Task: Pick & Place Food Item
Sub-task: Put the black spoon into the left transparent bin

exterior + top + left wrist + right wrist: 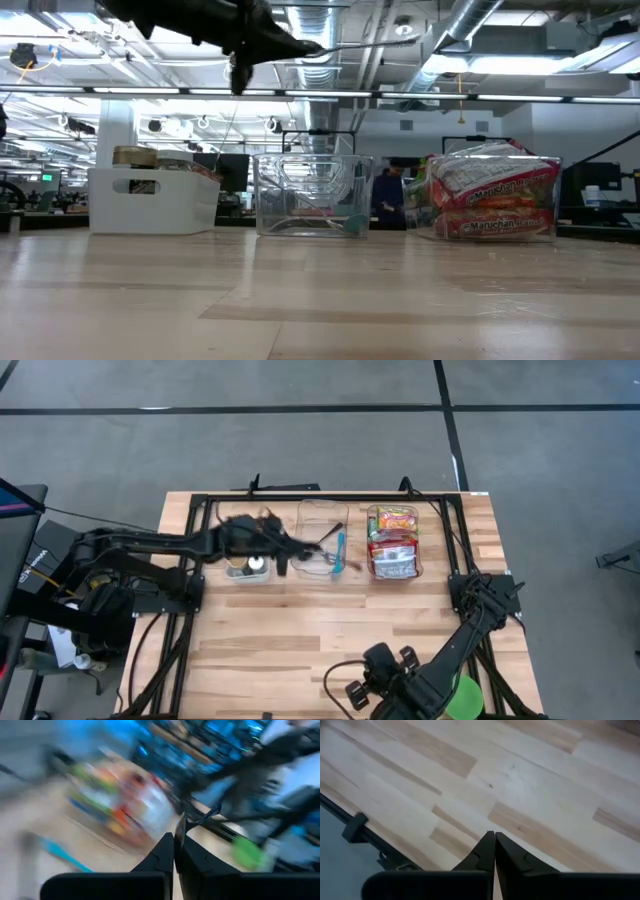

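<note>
My left gripper [288,550] is high above the table, between the white bin [246,568] and the clear middle bin [327,543]. It is shut on a thin dark utensil [322,540], which sticks out over the middle bin and also shows in the low view [360,44]. A blue utensil [340,552] lies in the middle bin. Ramen packets [392,543] fill the clear right bin [490,198]. My right gripper [494,840] is shut and empty, well above the table's near part [385,678]. My left gripper pinches one end of the thin utensil [180,826] between its two shut fingers. The rest of the utensil [380,44] reaches out about level toward the table's right. It is lifted clear, well above the bins.
The white bin holds cans or jars [256,565]. A black frame [320,497] runs along the table's far and side edges. A green object [462,696] shows by the right arm at the near edge. Bare wood [300,630] lies in front of the bins.
</note>
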Controlling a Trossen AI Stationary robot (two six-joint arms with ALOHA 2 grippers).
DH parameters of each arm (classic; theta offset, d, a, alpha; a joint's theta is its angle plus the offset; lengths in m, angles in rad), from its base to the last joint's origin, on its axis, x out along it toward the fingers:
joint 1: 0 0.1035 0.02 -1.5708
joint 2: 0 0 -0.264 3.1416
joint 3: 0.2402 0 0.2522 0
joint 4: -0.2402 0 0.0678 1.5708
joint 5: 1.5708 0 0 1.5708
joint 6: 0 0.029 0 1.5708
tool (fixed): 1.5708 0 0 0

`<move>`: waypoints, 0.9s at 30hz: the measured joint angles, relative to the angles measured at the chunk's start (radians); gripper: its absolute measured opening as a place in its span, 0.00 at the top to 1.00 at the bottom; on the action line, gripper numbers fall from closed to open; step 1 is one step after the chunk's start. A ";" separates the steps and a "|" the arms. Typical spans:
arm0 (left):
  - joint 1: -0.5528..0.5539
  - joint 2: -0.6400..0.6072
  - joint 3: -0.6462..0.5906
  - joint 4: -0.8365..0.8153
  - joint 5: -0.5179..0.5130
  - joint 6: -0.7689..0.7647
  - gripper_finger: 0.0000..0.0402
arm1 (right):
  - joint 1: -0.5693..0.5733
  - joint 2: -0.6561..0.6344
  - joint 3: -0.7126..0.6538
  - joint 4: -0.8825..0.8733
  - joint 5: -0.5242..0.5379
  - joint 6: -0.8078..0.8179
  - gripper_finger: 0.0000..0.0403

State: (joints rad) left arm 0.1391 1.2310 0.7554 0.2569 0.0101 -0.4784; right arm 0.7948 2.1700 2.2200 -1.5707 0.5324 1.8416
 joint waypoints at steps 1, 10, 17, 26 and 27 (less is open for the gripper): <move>0.021 -0.021 0.000 -0.012 -0.028 0.048 1.00 | 0.000 0.000 0.000 -0.001 0.008 0.000 0.99; 0.149 -0.154 0.000 -0.160 -0.382 0.487 0.99 | -0.031 0.000 0.000 0.000 0.050 -0.005 1.00; 0.169 -0.091 0.000 -0.263 -0.383 0.526 0.99 | -0.054 0.000 0.000 0.000 0.051 -0.019 1.00; 0.171 0.072 0.000 -0.204 -0.385 0.527 0.99 | -0.053 0.000 0.000 0.000 0.051 -0.016 1.00; 0.171 0.092 0.000 -0.184 -0.385 0.526 0.99 | -0.053 0.000 0.000 0.000 0.051 -0.016 1.00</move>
State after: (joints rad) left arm 0.3103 1.3234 0.7551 0.0726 -0.3752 0.0479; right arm 0.7414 2.1700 2.2196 -1.5707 0.5838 1.8256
